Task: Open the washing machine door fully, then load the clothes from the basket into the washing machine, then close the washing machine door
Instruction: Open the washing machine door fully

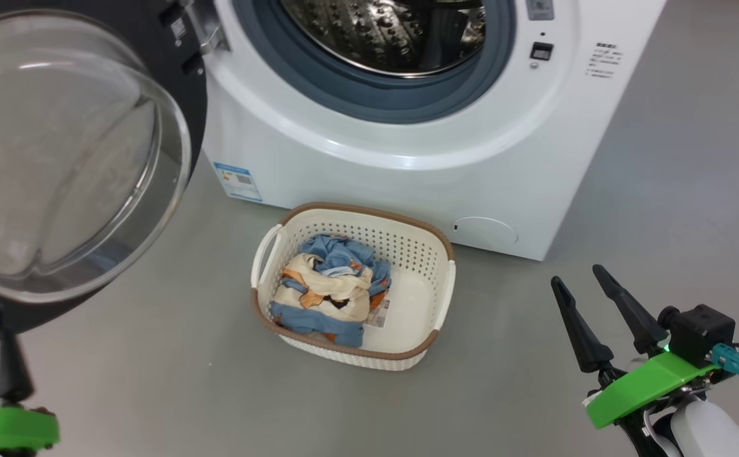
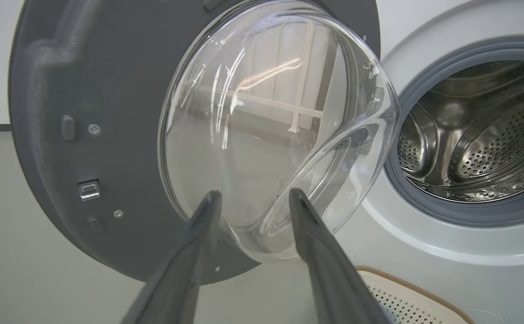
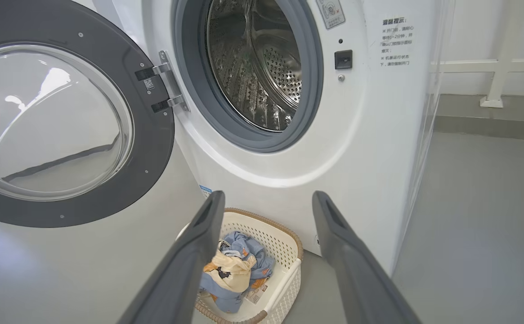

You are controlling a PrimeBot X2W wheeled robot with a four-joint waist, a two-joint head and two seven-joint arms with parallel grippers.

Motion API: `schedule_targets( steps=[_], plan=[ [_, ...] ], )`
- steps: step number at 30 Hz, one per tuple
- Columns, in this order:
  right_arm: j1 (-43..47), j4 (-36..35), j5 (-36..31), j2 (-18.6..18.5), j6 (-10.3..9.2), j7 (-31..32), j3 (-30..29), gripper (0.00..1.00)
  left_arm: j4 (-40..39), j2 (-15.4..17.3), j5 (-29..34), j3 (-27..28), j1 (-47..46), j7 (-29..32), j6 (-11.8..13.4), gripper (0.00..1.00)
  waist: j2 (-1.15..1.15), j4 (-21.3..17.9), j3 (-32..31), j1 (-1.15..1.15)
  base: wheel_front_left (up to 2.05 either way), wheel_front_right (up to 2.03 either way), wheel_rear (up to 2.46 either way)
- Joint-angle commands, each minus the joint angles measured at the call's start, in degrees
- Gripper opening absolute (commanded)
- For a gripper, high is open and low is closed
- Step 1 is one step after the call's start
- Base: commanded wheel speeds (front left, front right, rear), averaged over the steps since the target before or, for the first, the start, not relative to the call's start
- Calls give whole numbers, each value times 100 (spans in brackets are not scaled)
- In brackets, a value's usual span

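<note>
The washing machine door (image 1: 71, 158) stands wide open at the upper left of the head view, its glass bowl bulging toward me, and the steel drum (image 1: 394, 32) gapes at the top centre. The clothes (image 1: 328, 289) lie bunched in the left half of the basket (image 1: 410, 254), which sits on the floor mid-frame, just in front of the washing machine (image 1: 375, 165). My left gripper (image 2: 253, 195) has its fingers spread and grips nothing. In the left wrist view its tips sit close before the lower edge of the glass, and I cannot tell whether they touch it. My right gripper (image 1: 577, 276), at the lower right of the head view, has its fingers apart and empty, well clear of the basket.

I judge the door step done, so the bundle comes next. It looks light, soft and limp, so I expect it to sag and trail when lifted, and a loose fold may catch on the basket's rim or the grey gasket (image 1: 344, 95). I would pinch the raised cream hump in the middle, where the folds pile thickest, closing deep enough to take several layers. The basket looks like light plastic and may slide if a finger snags its perforated wall
</note>
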Motion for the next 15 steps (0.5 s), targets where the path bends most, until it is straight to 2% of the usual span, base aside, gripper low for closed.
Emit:
schedule_targets(
  steps=[1,15],
  plan=[
    [60,-165,52,-42,9,-69,98,100,-206,192,-97,109,14,-46,-16,100,0,-114,-68,0,0,0,0],
    [192,-287,46,-30,9,-69,-97,100,-942,276,-522,-787,371,-46,-16,100,0,-781,-93,0,0,0,0]
  ],
)
